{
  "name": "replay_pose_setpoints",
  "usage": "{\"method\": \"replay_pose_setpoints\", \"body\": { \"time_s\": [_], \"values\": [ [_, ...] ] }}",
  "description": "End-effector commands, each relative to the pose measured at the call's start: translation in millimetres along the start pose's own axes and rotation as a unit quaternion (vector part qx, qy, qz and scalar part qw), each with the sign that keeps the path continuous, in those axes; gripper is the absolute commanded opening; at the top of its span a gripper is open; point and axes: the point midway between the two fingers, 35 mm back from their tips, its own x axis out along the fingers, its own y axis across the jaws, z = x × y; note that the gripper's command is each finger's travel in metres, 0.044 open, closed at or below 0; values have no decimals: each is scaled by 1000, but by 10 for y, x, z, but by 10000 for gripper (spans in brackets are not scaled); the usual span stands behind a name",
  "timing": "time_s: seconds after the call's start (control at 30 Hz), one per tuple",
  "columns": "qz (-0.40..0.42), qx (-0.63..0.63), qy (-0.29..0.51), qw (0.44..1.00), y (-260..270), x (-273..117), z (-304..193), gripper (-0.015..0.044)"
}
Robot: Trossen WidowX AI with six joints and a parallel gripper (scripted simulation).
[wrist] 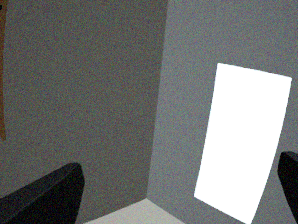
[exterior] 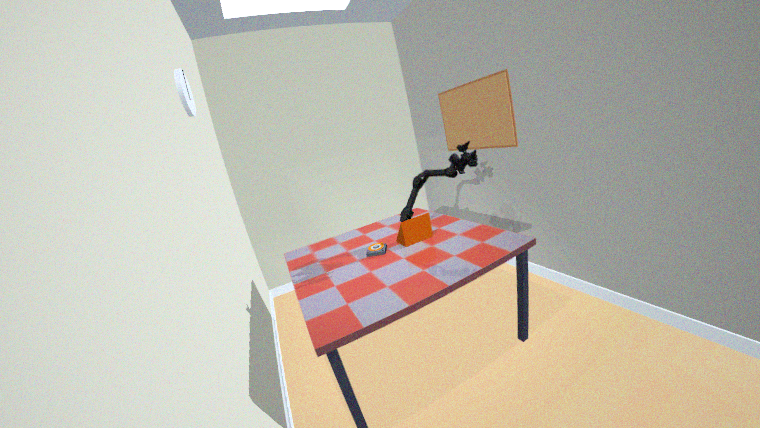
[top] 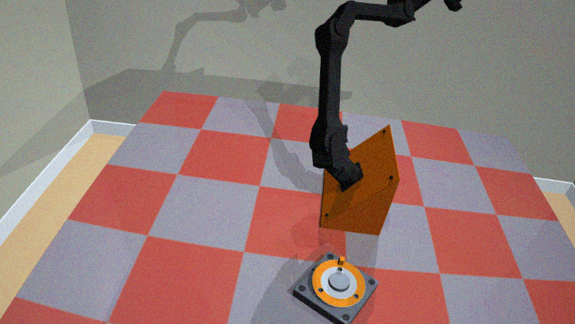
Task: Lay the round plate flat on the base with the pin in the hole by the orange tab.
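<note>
One plate (top: 338, 282) tilted on base (top: 302, 288), tab (top: 341, 260) off pin; end effector (exterior: 465, 154) released, raised well away.

Looked over all three of my camera feeds and honestly there's nothing to read anywhere: no text, labels, brand marks, numbers or signs that I can make out on anything in view.
</note>
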Motion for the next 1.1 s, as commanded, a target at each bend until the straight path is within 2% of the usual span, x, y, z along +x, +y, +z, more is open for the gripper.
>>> {"method": "replay_pose_setpoints", "body": {
  "time_s": [0.0, 0.1, 0.3, 0.47, 0.57, 0.77, 0.83, 0.93, 1.03, 1.07],
  "values": [
    [4, 2, 3, 1000, 17, 25, -45, 374],
    [53, 27, 53, 997, 250, 310, -676, 295],
    [102, 43, 94, 989, 460, 444, -1265, 138],
    [174, 108, 190, 960, 852, 513, -2340, 6],
    [199, 131, 229, 944, 1020, 460, -2719, 0],
    [257, 218, 367, 867, 1491, 64, -3908, 0],
    [262, 232, 389, 852, 1548, -21, -4079, 0],
    [274, 286, 474, 786, 1747, -417, -4686, 0],
    [276, 326, 543, 724, 1887, -813, -5118, 0],
    [275, 328, 548, 718, 1896, -846, -5149, 0]
  ]
}}
